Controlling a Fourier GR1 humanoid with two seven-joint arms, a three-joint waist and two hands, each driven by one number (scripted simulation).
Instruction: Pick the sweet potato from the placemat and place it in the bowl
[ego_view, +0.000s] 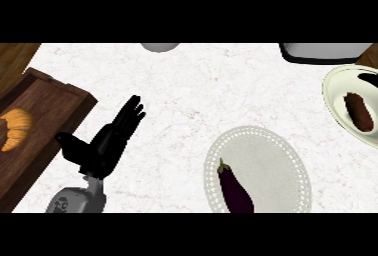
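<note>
Sweet potato (359, 110) is the thing to find first, and it lies not on the placemat (277, 155) but already inside the bowl (336, 82) at the far right, a brown oblong resting on the pale inner surface, with the black fingers of the right hand just beyond it. Nearest in the scene, at the lower middle, the white lacy placemat carries only a dark purple eggplant (235, 187), stem end pointing away from the robot. To the near left the left hand (103, 145) rises from its grey forearm, fingers straight and spread toward the far side, thumb out to the left, holding nothing and touching nothing; it reads as resting, well apart from both mat and bowl. The right hand shows only in part, as black fingers over the bowl. Left of that hand a dark wooden tray (52, 107) holds a croissant (16, 129). Farther back, along the far edge of the white counter (221, 85), a small grey rounded object (161, 46) sits at the middle and a dark-rimmed container (321, 51) sits at the right, just beyond the bowl. Judging from how things lie, the placing step looks done: the vegetable is in its target and the right hand is still near it. The next move seems to call for little more than moving clear of the bowl.
</note>
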